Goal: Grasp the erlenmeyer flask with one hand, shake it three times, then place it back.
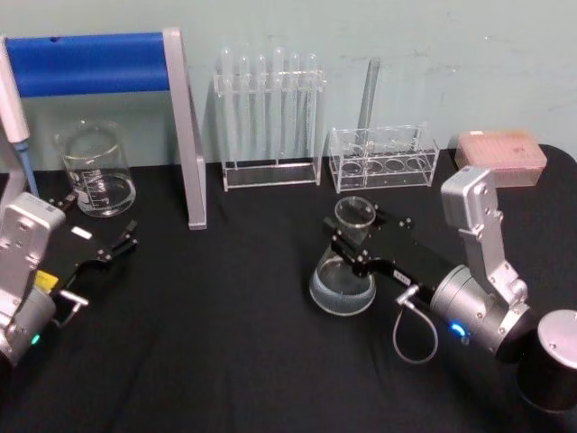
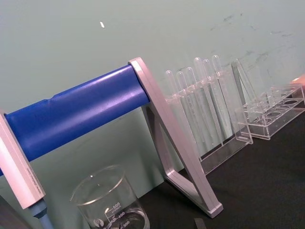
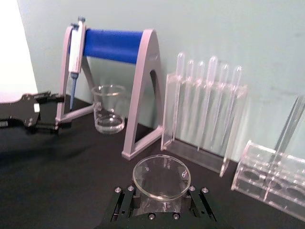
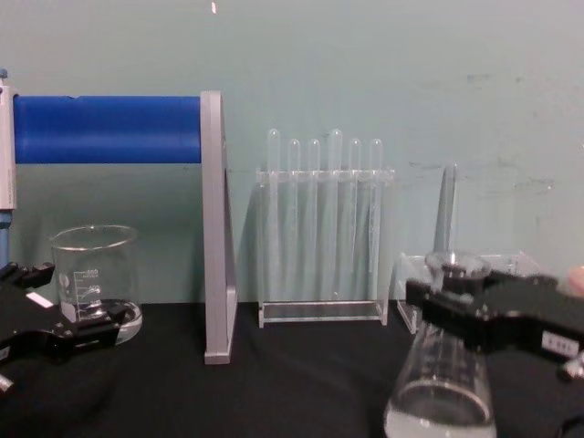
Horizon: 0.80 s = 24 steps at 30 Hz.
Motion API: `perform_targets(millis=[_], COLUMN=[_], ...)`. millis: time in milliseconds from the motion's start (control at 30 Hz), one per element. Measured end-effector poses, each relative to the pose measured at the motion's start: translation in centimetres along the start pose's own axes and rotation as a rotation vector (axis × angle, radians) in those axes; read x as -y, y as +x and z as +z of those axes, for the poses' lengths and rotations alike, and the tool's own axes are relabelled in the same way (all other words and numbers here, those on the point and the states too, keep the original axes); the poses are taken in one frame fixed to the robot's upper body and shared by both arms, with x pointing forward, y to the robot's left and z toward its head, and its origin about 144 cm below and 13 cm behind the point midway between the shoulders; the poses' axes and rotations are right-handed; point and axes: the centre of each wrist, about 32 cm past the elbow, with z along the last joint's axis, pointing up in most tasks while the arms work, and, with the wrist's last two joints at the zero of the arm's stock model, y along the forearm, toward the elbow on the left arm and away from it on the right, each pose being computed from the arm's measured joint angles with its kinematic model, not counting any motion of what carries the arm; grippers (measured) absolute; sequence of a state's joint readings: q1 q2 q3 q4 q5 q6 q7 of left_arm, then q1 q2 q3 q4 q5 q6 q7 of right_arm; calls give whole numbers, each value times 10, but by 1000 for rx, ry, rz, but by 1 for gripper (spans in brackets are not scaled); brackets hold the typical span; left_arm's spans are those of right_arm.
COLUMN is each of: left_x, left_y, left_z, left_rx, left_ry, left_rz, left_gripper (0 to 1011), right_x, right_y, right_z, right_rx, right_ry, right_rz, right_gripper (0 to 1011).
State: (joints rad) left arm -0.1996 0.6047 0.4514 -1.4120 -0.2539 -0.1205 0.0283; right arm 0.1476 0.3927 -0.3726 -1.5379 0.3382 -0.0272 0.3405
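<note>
The erlenmeyer flask (image 1: pixel 344 275) is clear glass with a little liquid in its wide base, right of the table's centre. My right gripper (image 1: pixel 354 245) reaches in from the right, its black jaws closed on either side of the flask's neck just under the rim. In the chest view the gripper (image 4: pixel 453 306) crosses the neck of the upright flask (image 4: pixel 443 388). The right wrist view looks down into the flask's mouth (image 3: pixel 161 175). I cannot tell whether the base touches the cloth. My left gripper (image 1: pixel 106 246) rests open at the far left, holding nothing.
A glass beaker (image 1: pixel 95 171) stands behind the left gripper, beside a blue-barred pipette stand (image 1: pixel 185 135) holding a pipette (image 1: pixel 13 117). A test tube rack (image 1: pixel 269 117), a lower rack (image 1: pixel 383 161) and a pink box (image 1: pixel 500 153) line the back. A dark cylinder (image 1: pixel 552 361) is at the front right.
</note>
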Motion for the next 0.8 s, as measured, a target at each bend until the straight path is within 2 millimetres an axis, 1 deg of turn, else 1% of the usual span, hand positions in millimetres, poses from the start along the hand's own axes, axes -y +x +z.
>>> perform_targets(millis=[267,433,800], left_x=[0,0,0], left_y=[0,0,0], left_z=[0,0,0], left_rx=[0,0,0], left_ry=[0,0,0], left_rz=[0,0,0], left_gripper=[1001,1001,1001], right_x=[5,9,11], right_y=[2,3,3], right_z=[27,36,43], right_rx=[23,29,31], right_ry=[57,83,102], right_rz=[-26,-32,-42], right_gripper=[449,449,449])
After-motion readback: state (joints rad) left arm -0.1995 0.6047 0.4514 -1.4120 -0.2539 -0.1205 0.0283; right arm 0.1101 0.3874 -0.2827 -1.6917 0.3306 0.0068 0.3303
